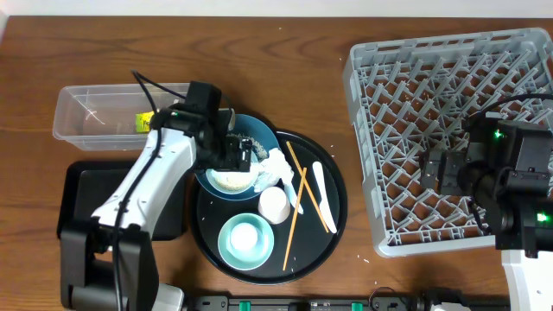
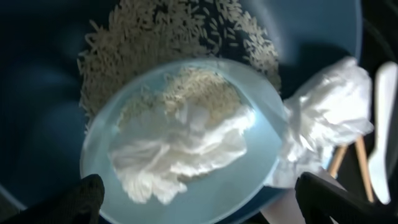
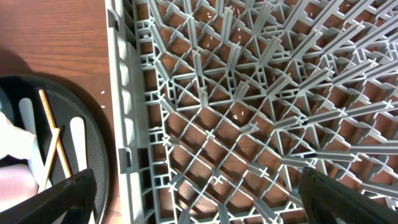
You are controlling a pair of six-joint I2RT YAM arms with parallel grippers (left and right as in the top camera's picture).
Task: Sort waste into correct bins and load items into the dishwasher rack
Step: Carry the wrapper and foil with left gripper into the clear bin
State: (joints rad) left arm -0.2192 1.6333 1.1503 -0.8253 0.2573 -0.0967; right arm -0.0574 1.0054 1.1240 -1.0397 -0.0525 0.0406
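Crumpled tissue (image 2: 180, 149) in bowl (image 2: 244, 182)
Left gripper (image 2: 204, 200) hovers spread above, probably to pluck it; right gripper (image 3: 199, 196) idles agape over the rack (image 3: 205, 118).

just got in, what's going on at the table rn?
Left claw hangs open above the light blue bowl, which sits on the dark-blue plate with tissue and rice in it. Right claw is open over the dishwasher rack, holding nothing; no dishes show in it. A yellow-green wrapper is in the clear tub; teal bowl, white cup and chopsticks sit on the round black tray.
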